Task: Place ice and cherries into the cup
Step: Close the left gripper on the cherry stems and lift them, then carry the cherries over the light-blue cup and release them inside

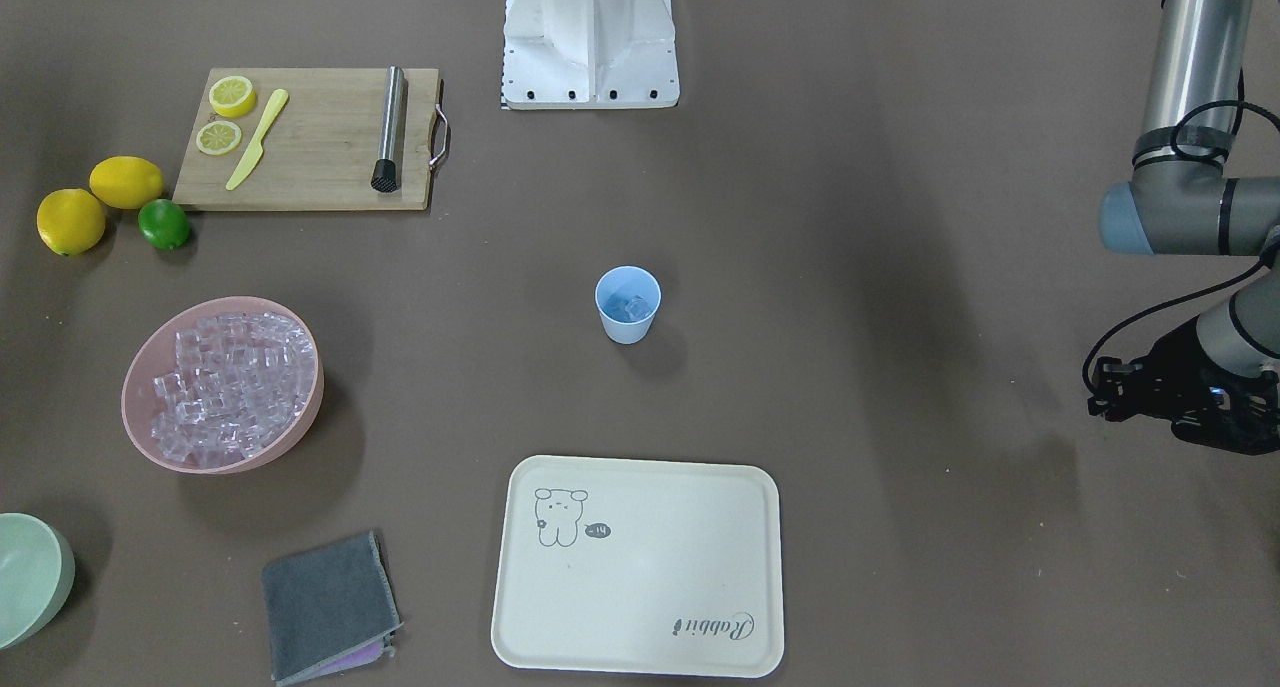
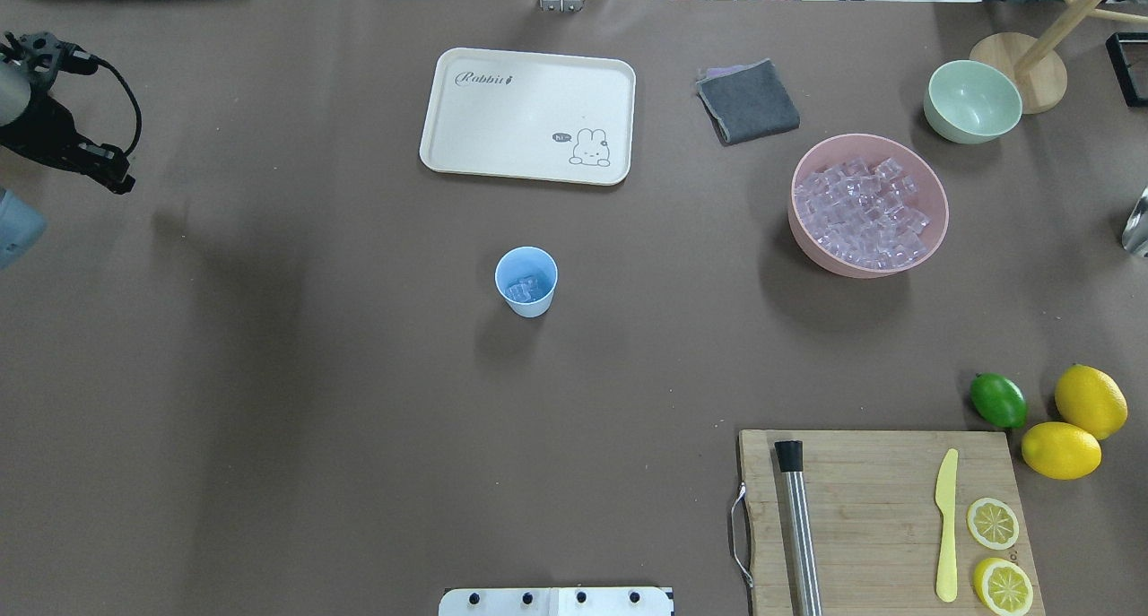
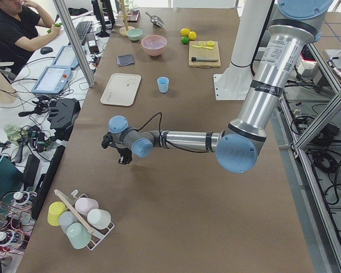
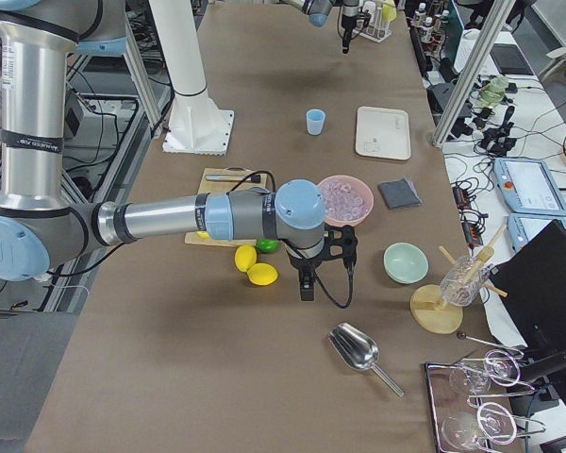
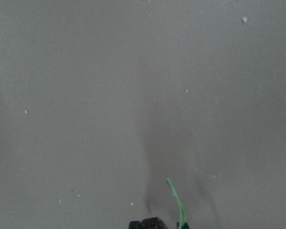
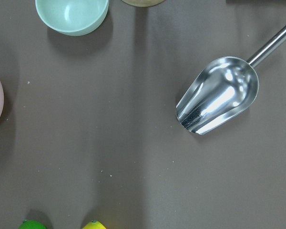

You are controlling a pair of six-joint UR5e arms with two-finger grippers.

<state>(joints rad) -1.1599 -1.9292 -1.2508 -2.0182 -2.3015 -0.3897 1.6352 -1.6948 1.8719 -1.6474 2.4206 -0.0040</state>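
Observation:
The pale blue cup [image 2: 526, 281] stands upright mid-table, also in the front view [image 1: 628, 307], with a few ice cubes [image 2: 524, 289] inside. More ice [image 2: 861, 212] fills the pink bowl [image 2: 807, 250]. My left gripper [image 1: 1150, 399] hangs above bare table, far to the cup's left in the overhead view [image 2: 63, 141]. In the left wrist view it [image 5: 157, 225] is shut on a dark cherry [image 5: 152, 222], green stem [image 5: 177, 202] sticking out. My right gripper [image 4: 307, 276] hovers beyond the lemons. It is open.
A metal scoop [image 6: 219, 95] lies on the table under the right wrist, near the pale green bowl [image 2: 973, 100]. A cream tray [image 2: 529, 114] and grey cloth [image 2: 749, 100] lie beyond the cup. A cutting board [image 2: 879, 508], lime [image 2: 998, 400] and lemons [image 2: 1076, 428] are near right.

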